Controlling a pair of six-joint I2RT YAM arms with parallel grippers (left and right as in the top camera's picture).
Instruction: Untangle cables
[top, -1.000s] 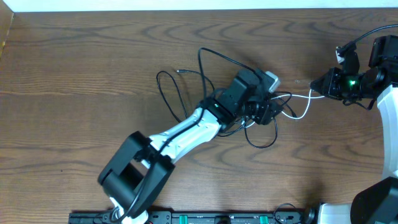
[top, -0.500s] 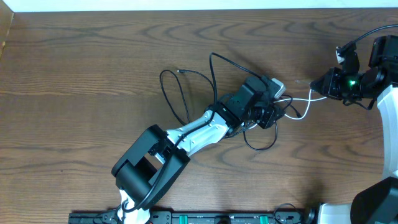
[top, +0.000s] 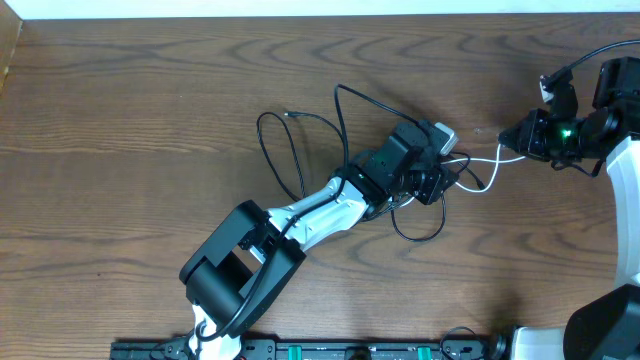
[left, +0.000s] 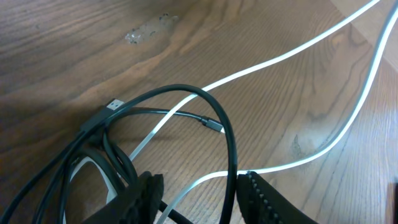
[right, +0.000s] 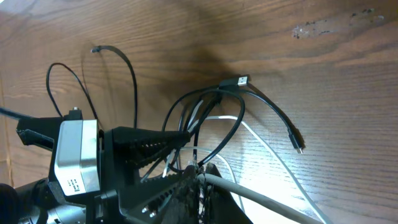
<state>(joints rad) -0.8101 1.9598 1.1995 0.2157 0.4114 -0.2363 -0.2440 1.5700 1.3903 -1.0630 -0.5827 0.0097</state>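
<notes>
White cable (left: 280, 59) runs left to right over the wooden surface (top: 150, 120), from the black cables (left: 231, 149) knotted mid-surface to the right tool (top: 512, 140), apparently pinching it partway along. The nearer left tool (left: 199, 186), spread, straddles the knot.

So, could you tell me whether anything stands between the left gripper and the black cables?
Nothing visible does. The left gripper sits in the tangle: black cables loop between its open fingers, and the white cable threads through too.
</notes>
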